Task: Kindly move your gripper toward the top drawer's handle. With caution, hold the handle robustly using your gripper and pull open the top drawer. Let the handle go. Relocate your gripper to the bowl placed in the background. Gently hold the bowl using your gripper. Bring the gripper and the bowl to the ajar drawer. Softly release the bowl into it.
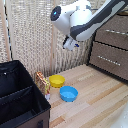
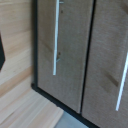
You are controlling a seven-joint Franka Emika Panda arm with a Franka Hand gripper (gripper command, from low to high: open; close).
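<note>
My gripper (image 1: pixel 70 44) hangs from the bulky white arm high over the floor, well to the exterior view's left of the dark brown dresser, and holds nothing. In the wrist view only one dark finger (image 2: pixel 1 50) shows at the frame edge, so the jaws stand apart. The top drawer (image 1: pixel 120 39) is closed, with its slim silver handle (image 1: pixel 117 32). In the wrist view two closed drawer fronts show, each with a silver handle (image 2: pixel 56 37). The yellow bowl (image 1: pixel 57 80) sits on the wooden floor near the screen wall, far below the gripper.
A larger blue bowl (image 1: pixel 68 93) lies just in front of the yellow one. A colourful packet (image 1: pixel 43 82) leans against a big black open box (image 1: pixel 17 95) at the exterior view's left. A lower drawer (image 1: pixel 107 61) sits under the top one. A bamboo screen (image 1: pixel 30 35) backs the scene.
</note>
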